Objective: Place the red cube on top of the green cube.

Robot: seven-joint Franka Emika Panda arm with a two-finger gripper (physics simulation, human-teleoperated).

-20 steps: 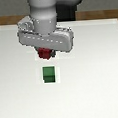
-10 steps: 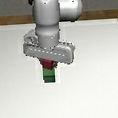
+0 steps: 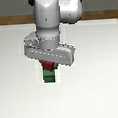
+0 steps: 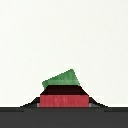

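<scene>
In the exterior view my gripper (image 3: 49,67) is shut on the red cube (image 3: 48,66), which shows as a small dark red patch under the hand. The red cube sits directly over the green cube (image 3: 49,76) on the white table; I cannot tell whether they touch. In the wrist view the red cube (image 4: 63,96) is held between my fingers, and the green cube (image 4: 62,80) shows just beyond it, rotated relative to it. The fingertips are mostly hidden.
The white table (image 3: 96,82) spreads all around the cubes. A wooden floor strip (image 3: 7,19) shows beyond the table's far edge. The arm's body (image 3: 52,15) rises above the cubes.
The gripper has carried the red cube toward the near side of the table and lowered it over the green cube, which has not moved.
</scene>
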